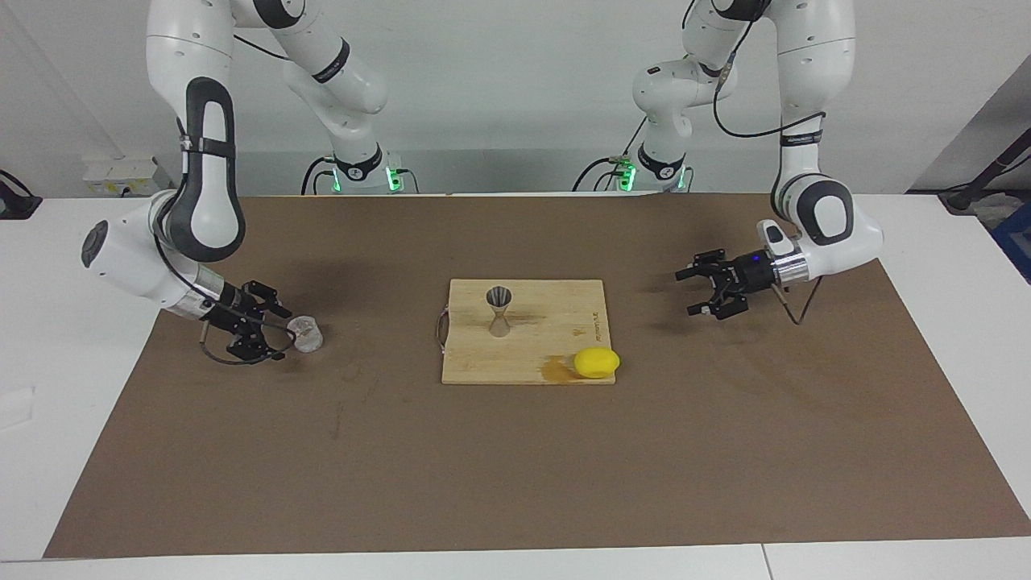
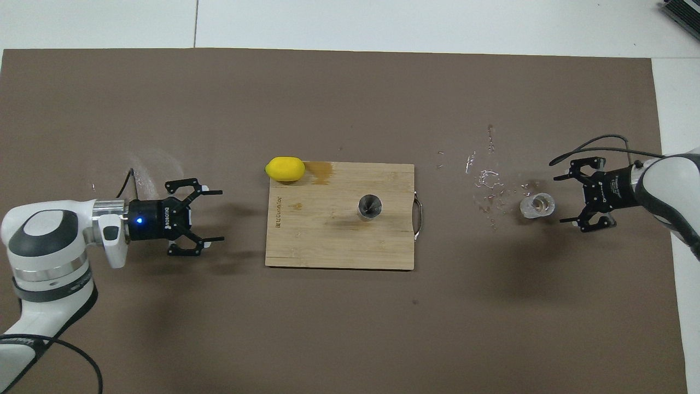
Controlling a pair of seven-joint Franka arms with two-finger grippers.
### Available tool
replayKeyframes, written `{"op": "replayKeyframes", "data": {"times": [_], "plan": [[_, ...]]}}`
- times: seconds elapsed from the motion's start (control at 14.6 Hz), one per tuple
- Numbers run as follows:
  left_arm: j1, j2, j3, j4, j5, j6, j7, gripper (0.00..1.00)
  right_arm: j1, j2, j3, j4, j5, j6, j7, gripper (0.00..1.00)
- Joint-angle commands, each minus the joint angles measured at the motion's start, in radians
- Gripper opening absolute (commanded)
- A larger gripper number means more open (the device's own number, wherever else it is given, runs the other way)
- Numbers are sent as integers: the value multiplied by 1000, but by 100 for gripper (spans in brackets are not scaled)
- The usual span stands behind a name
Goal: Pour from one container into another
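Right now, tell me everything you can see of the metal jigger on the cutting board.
The jigger is small, silvery metal and hourglass-shaped: two cones joined at a narrow waist. It stands upright on the wooden cutting board, its open upper cone facing up, nearer the robots than the lemon at the board's corner. Only the board touches it. Whether it holds anything cannot be told.

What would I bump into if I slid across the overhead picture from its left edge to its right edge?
Left pincer → lemon → jigger on the cutting board → glass tumbler → right pincer.
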Motion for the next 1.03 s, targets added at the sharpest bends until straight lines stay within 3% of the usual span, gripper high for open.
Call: {"op": "replayKeyframes", "data": {"times": [0.0,0.21,0.48,0.55,0.69,0.96], "plan": [[45,22,36,142,188,-57,-23,100,-15,-13,11,-51,48,19,-58,100],[59,17,116,279,315,-119,-26,100,-15,-13,11,-51,83,21,-60,98],[58,8,163,452,390,-172,-89,100,-15,-15,11,-51,102,13,-60,89],[53,-9,167,462,411,-177,-191,100,-16,-16,13,-50,105,5,-55,71],[38,-67,157,468,456,-192,-441,100,-15,-18,11,-51,152,1,-51,48],[-43,-121,148,578,535,-264,-752,100,-15,-30,11,-51,154,-13,-49,28]]}}
